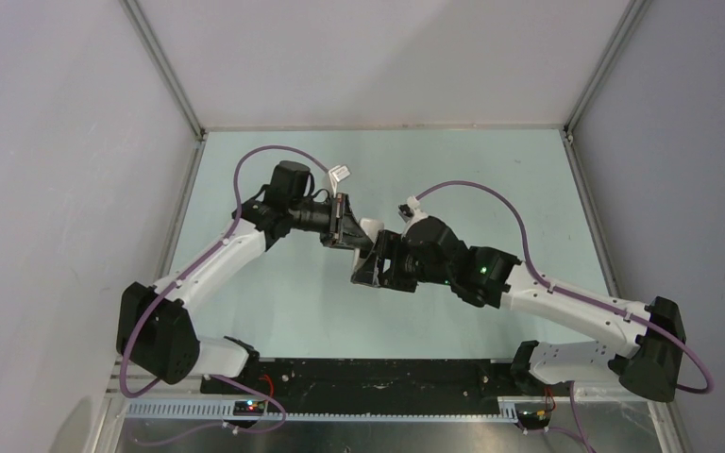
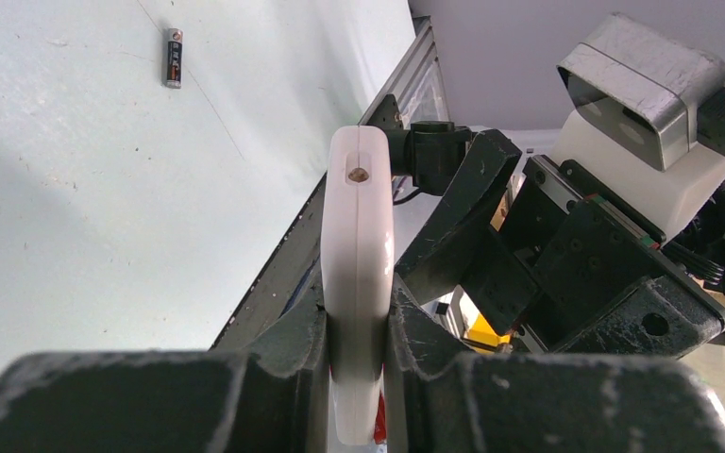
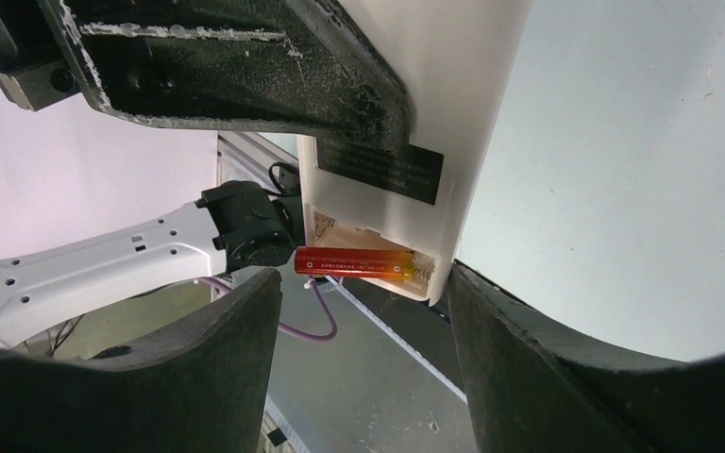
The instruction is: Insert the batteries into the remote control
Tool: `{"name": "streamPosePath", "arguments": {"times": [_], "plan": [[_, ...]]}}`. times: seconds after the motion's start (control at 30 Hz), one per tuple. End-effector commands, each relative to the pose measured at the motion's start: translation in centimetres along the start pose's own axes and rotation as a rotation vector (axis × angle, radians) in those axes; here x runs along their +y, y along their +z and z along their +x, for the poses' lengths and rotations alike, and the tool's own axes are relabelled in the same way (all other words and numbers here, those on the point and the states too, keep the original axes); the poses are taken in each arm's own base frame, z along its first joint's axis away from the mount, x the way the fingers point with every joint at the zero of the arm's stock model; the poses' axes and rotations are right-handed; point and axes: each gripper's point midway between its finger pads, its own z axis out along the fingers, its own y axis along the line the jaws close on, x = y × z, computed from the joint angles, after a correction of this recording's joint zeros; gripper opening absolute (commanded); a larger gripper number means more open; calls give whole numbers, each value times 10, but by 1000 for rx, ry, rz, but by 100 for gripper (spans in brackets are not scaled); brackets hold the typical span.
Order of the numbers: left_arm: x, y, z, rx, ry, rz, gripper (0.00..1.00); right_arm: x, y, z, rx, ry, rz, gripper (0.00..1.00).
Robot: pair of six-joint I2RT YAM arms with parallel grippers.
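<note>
My left gripper [image 1: 347,232] is shut on the white remote control [image 1: 371,226] and holds it above the table. In the left wrist view the remote [image 2: 359,208] stands edge-on between the jaws [image 2: 359,304], with a sliver of red at the bottom. In the right wrist view the remote's plain back [image 3: 434,113] shows an open compartment. The orange-red battery [image 3: 354,261] lies across it, its left end sticking out. My right gripper [image 3: 363,363] is open just below it, touching nothing. The dark battery [image 2: 173,58] lies alone on the table.
The pale green table [image 1: 274,283] is walled by grey panels on metal frame posts [image 1: 162,66]. A black base rail [image 1: 368,377] runs along the near edge. My two wrists nearly touch at mid-table; the right gripper's camera block [image 2: 642,90] looms beside the remote.
</note>
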Motion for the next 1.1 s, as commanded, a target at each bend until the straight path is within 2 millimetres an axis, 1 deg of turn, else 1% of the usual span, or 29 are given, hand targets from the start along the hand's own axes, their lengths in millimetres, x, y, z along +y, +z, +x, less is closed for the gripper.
{"name": "streamPosePath", "arguments": {"times": [0.0, 0.3, 0.47, 0.67, 0.97, 1.07], "plan": [[-12, -3, -9, -20, 23, 23, 0, 10, 1, -6, -13, -5, -38, 68], [-10, -3, -7, -16, 17, 22, 0, 7, 5, -6, -4, -4, -30, 63], [-11, -4, -6, -17, 20, 23, 0, 6, 7, -4, 12, -3, -34, 55], [-10, -4, -6, -18, 23, 20, 0, 8, 6, -6, 7, -3, -40, 56], [-13, -5, -5, -17, 29, 28, 0, 8, 4, -9, -1, 1, -44, 46], [-17, -7, -5, -17, 34, 39, 0, 8, 3, -12, -15, -9, -45, 46]]}}
